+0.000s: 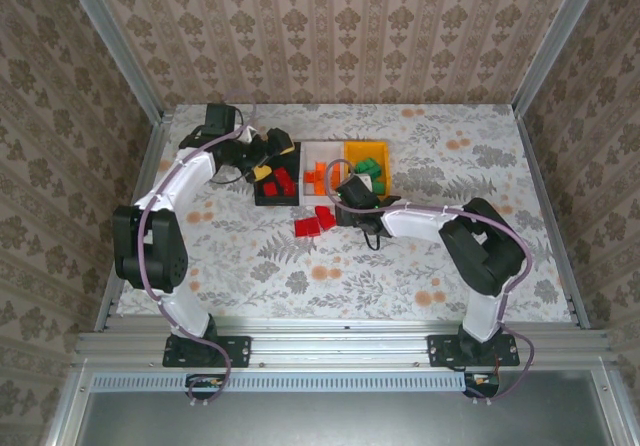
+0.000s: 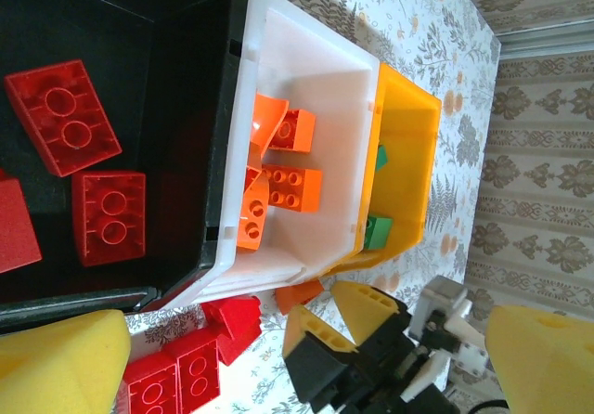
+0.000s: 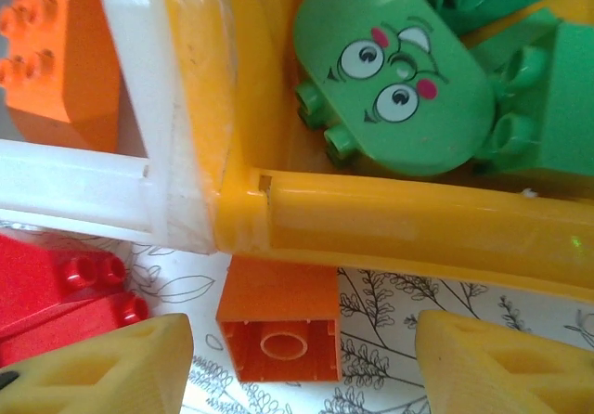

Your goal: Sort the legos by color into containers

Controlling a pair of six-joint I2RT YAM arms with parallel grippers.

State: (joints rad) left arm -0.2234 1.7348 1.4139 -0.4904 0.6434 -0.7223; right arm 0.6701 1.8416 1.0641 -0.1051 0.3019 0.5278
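Legos (image 1: 308, 227) in red lie loose on the table (image 1: 250, 256), nearest the arms, so they have yet to go in a bin. Just past them one orange brick (image 3: 274, 316) sits on the table with its hollow side showing, right up against the near wall of the yellow bin (image 3: 390, 224). It is outside every bin, so it is in the wrong spot.

The right gripper (image 3: 303, 340) is low by it and partly open, with one finger on each side, and it holds nothing. I think it is set that way so it can close on the brick. Then it could lift it into the white bin (image 2: 316, 71), just to the left, where the other orange bricks (image 2: 283, 187) are.

Inside the yellow bin are green pieces (image 3: 399, 71), one with a funny face. Left of the white bin is the black bin (image 2: 176, 126), and it has red bricks (image 2: 60, 117) in it. The left gripper (image 1: 274, 162) hangs over the black bin, farthest back. It is open too, with nothing in it. That spot keeps it out of the right arm's way.
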